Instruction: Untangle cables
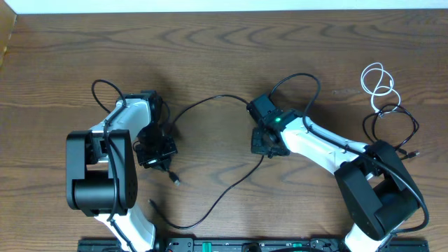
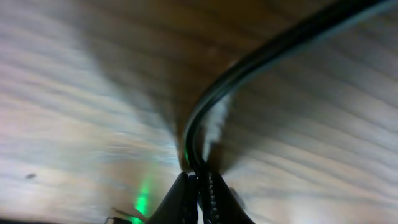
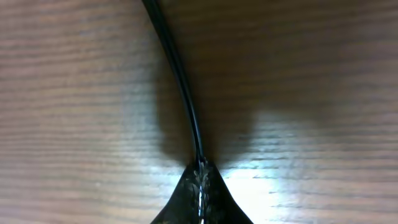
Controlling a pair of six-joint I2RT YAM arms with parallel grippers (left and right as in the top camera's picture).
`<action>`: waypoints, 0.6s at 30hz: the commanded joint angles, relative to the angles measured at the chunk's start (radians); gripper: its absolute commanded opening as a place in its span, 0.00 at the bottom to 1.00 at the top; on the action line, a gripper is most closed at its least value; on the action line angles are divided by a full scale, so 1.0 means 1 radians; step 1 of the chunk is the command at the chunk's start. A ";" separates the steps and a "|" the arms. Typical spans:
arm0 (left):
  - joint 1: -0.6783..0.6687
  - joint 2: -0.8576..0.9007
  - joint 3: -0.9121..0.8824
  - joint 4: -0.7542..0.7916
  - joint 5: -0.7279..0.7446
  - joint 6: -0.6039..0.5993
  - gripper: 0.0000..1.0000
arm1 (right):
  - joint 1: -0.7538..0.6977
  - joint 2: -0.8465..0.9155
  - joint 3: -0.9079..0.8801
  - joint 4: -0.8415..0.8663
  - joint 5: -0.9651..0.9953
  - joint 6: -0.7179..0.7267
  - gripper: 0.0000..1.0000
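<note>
Wood-grain bench [image 1: 224, 49] fills the overhead view, with both arms reaching toward its middle. From my remote station I see the left gripper [image 1: 161, 157] at left of centre and the right gripper [image 1: 263, 147] just right of centre, well apart from each other. A long black cable [image 1: 224, 192] arcs between the two, then sweeps from under the right gripper down toward the near edge of the bench. One small plug end [image 1: 175, 180] lies just beside the left gripper. At far right, a short white cable [image 1: 378, 82] sits coiled in loops. A second black cable [image 1: 395, 122] is looped just below it, near the right arm's elbow.

Left wrist view: the left gripper [image 2: 200, 186] is clenched on a black cable [image 2: 249, 59]. The cord rises from between the fingertips and curves off to the upper right over the blurred bench [image 2: 74, 93].

Right wrist view: the right gripper [image 3: 200, 171] is pinched tight on a thin black cable [image 3: 177, 68], which runs straight up and away to the left across the wood. I cannot tell from the wrist views alone whether both grippers hold the same cord.
</note>
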 commanded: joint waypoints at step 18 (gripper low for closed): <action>0.001 0.027 -0.019 -0.093 -0.022 -0.022 0.08 | -0.008 0.030 -0.048 0.018 0.124 0.019 0.48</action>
